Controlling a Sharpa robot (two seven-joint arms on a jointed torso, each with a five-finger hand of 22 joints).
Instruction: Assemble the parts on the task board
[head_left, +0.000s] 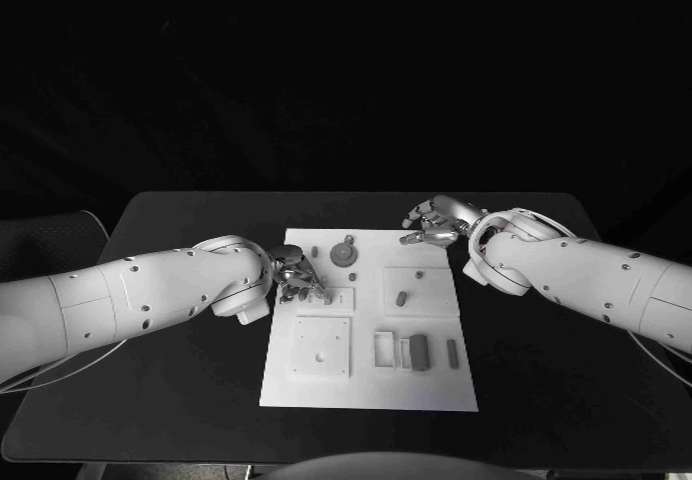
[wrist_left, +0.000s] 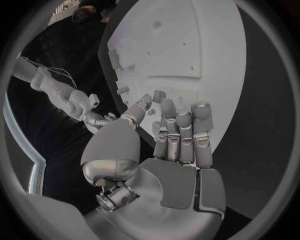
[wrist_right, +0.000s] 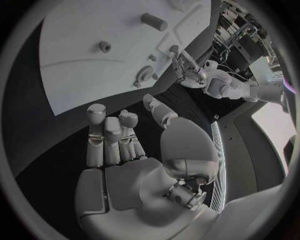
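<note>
Currently the left hand (head_left: 293, 272) pinches a small part (head_left: 319, 296) at the white board's (head_left: 433, 385) left edge; the right hand (head_left: 433, 225) hovers spread at its far right corner.

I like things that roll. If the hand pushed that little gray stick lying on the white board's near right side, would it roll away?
The little stick looks thin and rounded, lying flat on the white board, so a sideways push would probably roll it. It is likely light and stiff. I can't tell if it's slippery.
</note>
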